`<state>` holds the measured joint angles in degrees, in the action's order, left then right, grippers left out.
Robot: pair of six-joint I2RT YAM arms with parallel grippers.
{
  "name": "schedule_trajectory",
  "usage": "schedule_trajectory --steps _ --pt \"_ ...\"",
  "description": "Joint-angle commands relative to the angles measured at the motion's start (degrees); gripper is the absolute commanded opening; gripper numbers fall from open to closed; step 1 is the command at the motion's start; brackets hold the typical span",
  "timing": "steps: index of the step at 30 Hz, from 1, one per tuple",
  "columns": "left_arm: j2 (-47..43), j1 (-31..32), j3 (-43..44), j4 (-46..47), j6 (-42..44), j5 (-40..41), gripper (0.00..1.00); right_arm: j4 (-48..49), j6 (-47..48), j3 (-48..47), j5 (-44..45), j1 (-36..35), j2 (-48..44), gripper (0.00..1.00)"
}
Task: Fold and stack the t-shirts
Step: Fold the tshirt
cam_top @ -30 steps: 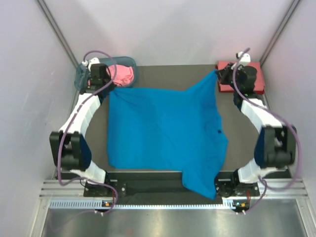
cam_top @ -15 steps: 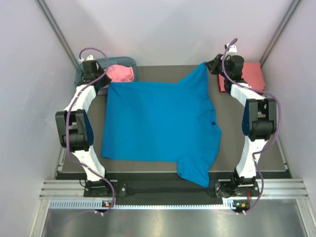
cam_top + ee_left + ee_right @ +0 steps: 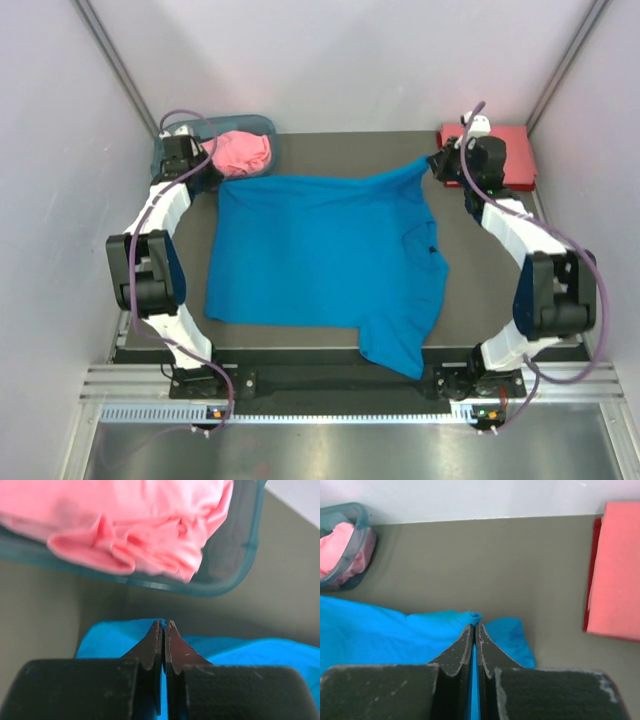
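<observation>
The bright blue cloth t-shirt is noted as soft and matt. The pink cloth t-shirt is matt and rumpled. The translucent blue-grey plastic basket is recorded as smooth, slightly glossy. The grey-brown worktop is matt and even.

Translucent blue-grey plastic basket at the far left corner of a dark olive-grey table, pale enclosure walls, possibly aluminium rail along near edge
</observation>
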<state>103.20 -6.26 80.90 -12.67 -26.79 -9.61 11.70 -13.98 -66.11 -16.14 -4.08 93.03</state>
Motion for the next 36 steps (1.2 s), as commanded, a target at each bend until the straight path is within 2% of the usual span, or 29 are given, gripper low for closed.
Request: schedule_trajectory --steps 1,5,12,15,21,22,23,24,26,27,29,30,31,33,36 --pt "-5.72 -0.33 -3.02 -0.87 1.03 -0.41 0.0 -1.85 1.32 6.32 3.83 -0.67 -8.28 0.0" --pt "-8.0 -0.24 -5.4 -5.87 1.03 0.2 0.0 -5.99 0.36 12.39 3.84 -0.76 -13.66 0.0" --pt "-11.26 -0.24 -14.71 -6.23 -0.02 5.99 0.0 -8.98 -3.59 22.41 1.9 -1.72 -21.22 0.0" --pt "-11.0 -0.33 -17.17 -7.37 0.51 8.81 0.0 -9.59 -6.05 26.37 3.92 -1.73 -22.37 0.0" --pt "-9.07 -0.33 -18.24 -9.04 0.33 8.9 0.01 -11.44 -10.28 32.61 5.68 -2.78 -21.05 0.01" --pt "-8.98 -0.24 -18.24 -9.3 0.33 9.08 0.04 -11.53 -10.45 33.32 6.29 -2.87 -20.88 0.01" --pt "-8.89 -0.24 -18.24 -9.48 0.33 8.99 0.12 -13.53 -10.54 33.58 7.34 -3.04 -20.96 0.04" --pt "-8.98 -0.33 -17.89 -11.14 0.07 9.08 0.17 -14.42 -10.98 33.67 7.79 -3.04 -21.66 0.1" --pt "-9.68 -0.24 -17.36 -12.55 -0.2 13.11 0.32 -18.27 -11.07 32.71 9.1 -3.13 -22.89 0.17" --pt "-9.94 -0.24 -17.1 -12.99 -0.02 14.34 0.42 -19.69 -11.07 32.1 9.55 -3.13 -23.59 0.26" --pt "-10.38 -0.24 -15.18 -16.24 -0.2 18.72 0.46 -23.2 -10.9 29.73 11.38 -3.13 -25.62 0.33" --pt "-10.47 -0.33 -14.55 -17.12 -0.37 19.88 0.49 -27.13 -10.81 28.76 12.53 -3.13 -25.71 0.4" --pt "-10.39 -0.24 -14.29 -18.0 -0.37 20.5 0.5 -29.17 -10.63 26.14 13.67 -3.04 -25.19 0.42" --pt "-9.95 -0.33 -14.46 -17.57 -0.72 19.55 0.52 -31.56 -9.76 24.1 15.79 -3.04 -22.91 0.44" --pt "-8.02 -0.24 -15.6 -16.6 -2.03 16.38 0.51 -30.52 -10.02 22.69 15.44 -2.96 -18.27 0.4"
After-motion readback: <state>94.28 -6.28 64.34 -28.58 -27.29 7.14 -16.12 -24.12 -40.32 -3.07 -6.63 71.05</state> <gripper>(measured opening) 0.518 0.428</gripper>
